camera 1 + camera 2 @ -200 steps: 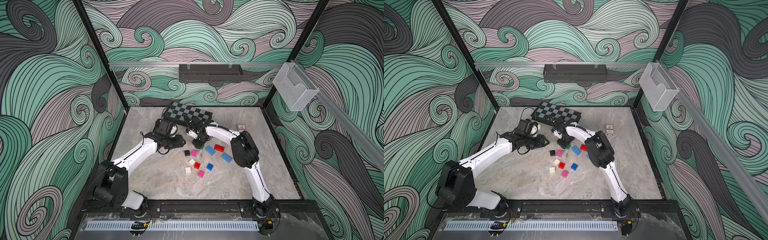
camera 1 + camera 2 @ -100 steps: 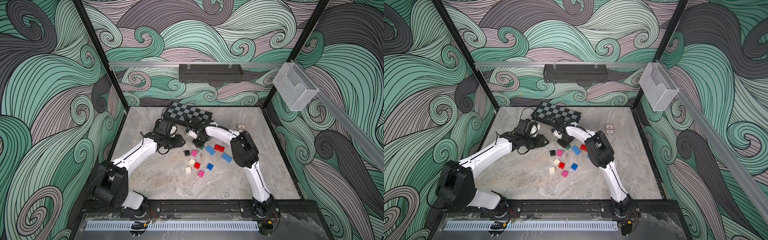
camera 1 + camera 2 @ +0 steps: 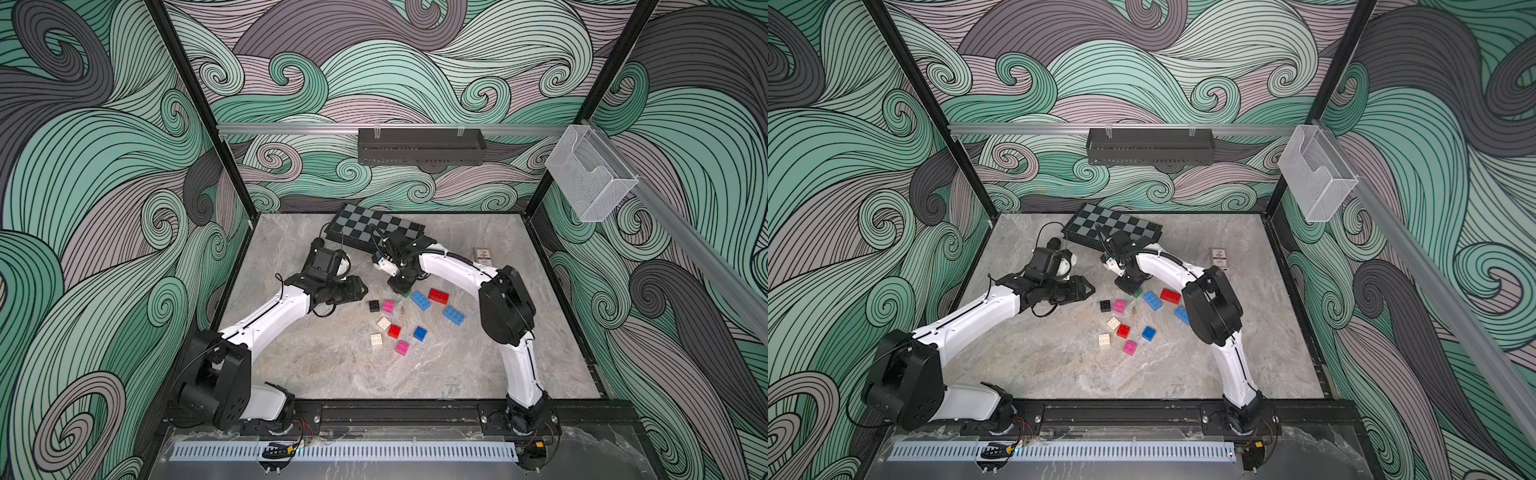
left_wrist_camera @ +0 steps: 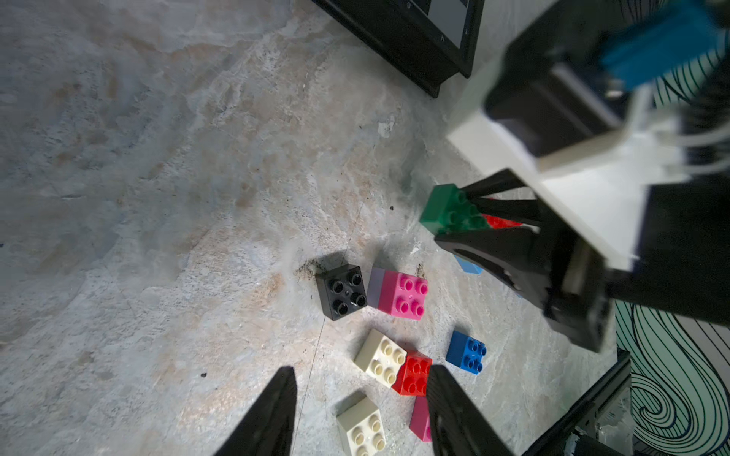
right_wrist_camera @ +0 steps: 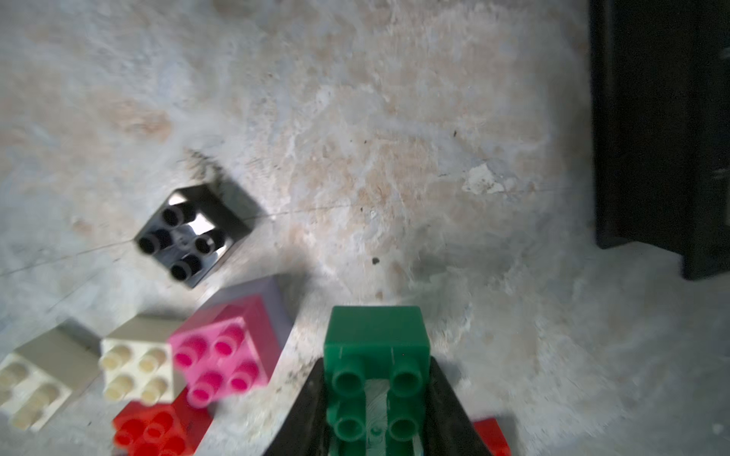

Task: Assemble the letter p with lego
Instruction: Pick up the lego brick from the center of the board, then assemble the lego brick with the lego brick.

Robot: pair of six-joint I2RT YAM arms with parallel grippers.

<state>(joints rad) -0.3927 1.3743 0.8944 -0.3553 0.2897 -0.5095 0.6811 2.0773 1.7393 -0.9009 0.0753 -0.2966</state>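
Observation:
My right gripper [image 5: 375,361] is shut on a green square lego brick [image 5: 375,327], one finger on each side, low over the table behind the other bricks. The same green brick [image 4: 446,209] shows between its black fingers in the left wrist view. Loose lego lies on the table: a black brick [image 3: 374,306], a pink one [image 3: 388,306], blue oblongs [image 3: 421,300], a red oblong [image 3: 438,296], cream [image 3: 383,323], red [image 3: 394,331] and blue [image 3: 420,333] squares. My left gripper [image 4: 360,371] hovers open and empty to the left of the bricks.
A checkered board [image 3: 376,226] lies at the back, just behind the right wrist. A small card box [image 3: 483,255] sits at the back right. A black tray [image 3: 422,145] and a clear holder [image 3: 590,174] hang on the walls.
My right gripper's jaws have closed onto the green brick. The left arm has hardly moved.

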